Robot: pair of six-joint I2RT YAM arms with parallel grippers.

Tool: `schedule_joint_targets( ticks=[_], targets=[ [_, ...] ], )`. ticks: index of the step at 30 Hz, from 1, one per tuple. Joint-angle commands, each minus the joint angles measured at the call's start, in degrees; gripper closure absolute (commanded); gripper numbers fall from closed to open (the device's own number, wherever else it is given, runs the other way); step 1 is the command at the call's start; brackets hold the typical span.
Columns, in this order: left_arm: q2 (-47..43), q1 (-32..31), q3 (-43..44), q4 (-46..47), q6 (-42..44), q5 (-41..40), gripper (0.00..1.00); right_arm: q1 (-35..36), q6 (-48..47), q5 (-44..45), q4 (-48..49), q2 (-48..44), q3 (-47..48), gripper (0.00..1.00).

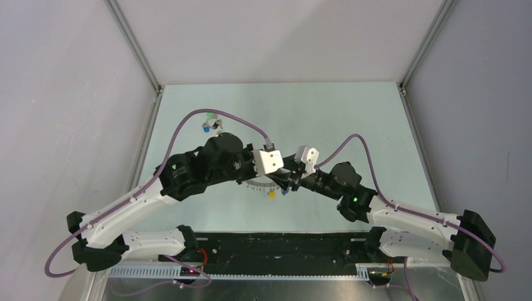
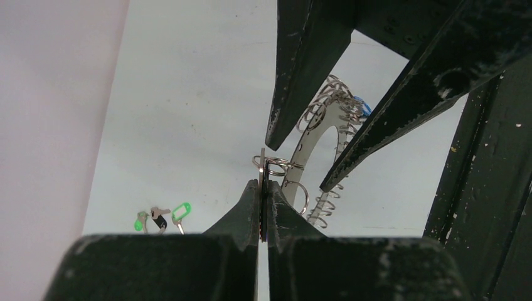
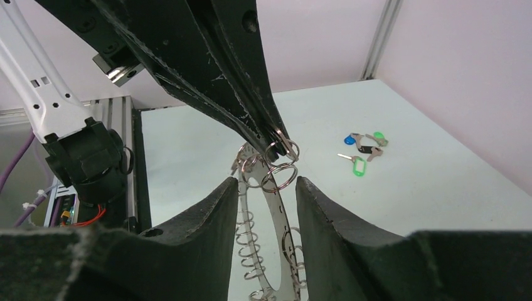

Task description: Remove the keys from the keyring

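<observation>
The grey keyring (image 1: 257, 184) hangs in the air above the table's middle, fringed with wire loops. It shows in the left wrist view (image 2: 307, 147) and the right wrist view (image 3: 278, 219). My left gripper (image 2: 263, 183) is shut on a thin key that hangs from a wire loop (image 2: 276, 164) on the ring's upper rim. My right gripper (image 3: 263, 185) is open, one finger on each side of the disc. A yellow tag (image 1: 271, 194) and a blue tag (image 2: 362, 106) still hang from the ring.
Several loose keys with green, blue and black tags (image 1: 211, 123) lie on the table at the far left, also seen in the left wrist view (image 2: 160, 218) and the right wrist view (image 3: 366, 148). Both arms meet over the table's middle. Walls close off the sides.
</observation>
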Motion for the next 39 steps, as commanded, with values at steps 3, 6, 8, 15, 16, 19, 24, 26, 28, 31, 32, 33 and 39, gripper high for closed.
schedule_joint_targets(
  ticks=[3,6,8,15,16,19,24,26,28,31,32,33,39],
  targets=[
    [-0.13,-0.91,3.83,2.04,-1.27,0.27,1.0,0.13,0.64,0.65,3.81,1.0,2.59,0.58],
    [0.19,-1.25,3.84,1.9,-1.25,-0.02,1.0,0.15,0.66,1.02,4.44,1.41,2.56,0.59],
    [0.51,-1.48,3.76,1.81,-1.28,-0.4,1.0,0.07,0.74,1.0,4.74,1.41,2.73,0.59],
    [1.34,-1.69,3.96,1.58,-1.42,-0.74,1.0,0.09,0.73,-0.13,3.7,1.2,3.31,0.7],
    [1.33,-1.69,4.04,1.51,-1.43,-0.73,1.0,0.07,0.6,-0.1,3.21,1.08,3.3,0.73],
    [1.21,-1.69,4.11,1.56,-1.57,-1.3,1.0,0.09,0.26,-0.08,1.88,0.25,3.38,0.82],
    [1.07,-1.69,4.86,0.94,-2.28,-2.78,1.0,0.09,-0.55,0.22,-1.47,-1.25,3.37,0.9],
    [1.14,-1.69,5.27,0.55,-2.63,-3.41,1.0,0.07,-0.67,0.45,-2.66,-1.88,3.31,0.96],
    [1.11,-1.69,5.65,0.15,-2.86,-4.16,1.0,0.14,-0.7,0.79,-3.89,-2.79,3.36,1.0],
    [0.94,-1.7,5.92,-0.29,-2.98,-4.97,1.0,0.09,-0.62,1.34,-5.45,-4.02,3.3,1.0],
    [0.86,-1.69,5.93,-0.47,-3.06,-5.18,1.0,0.13,-0.62,1.37,-5.95,-4.42,3.36,1.0],
    [0.83,-1.69,5.87,-0.61,-3.18,-5.28,1.0,0.14,-0.55,1.48,-6.36,-4.63,3.33,1.0],
    [0.76,-1.69,4.65,-0.83,-3.42,-3.73,1.0,-0.17,2.55,3.29,-3.68,-6.64,2.24,1.0]
  ],
)
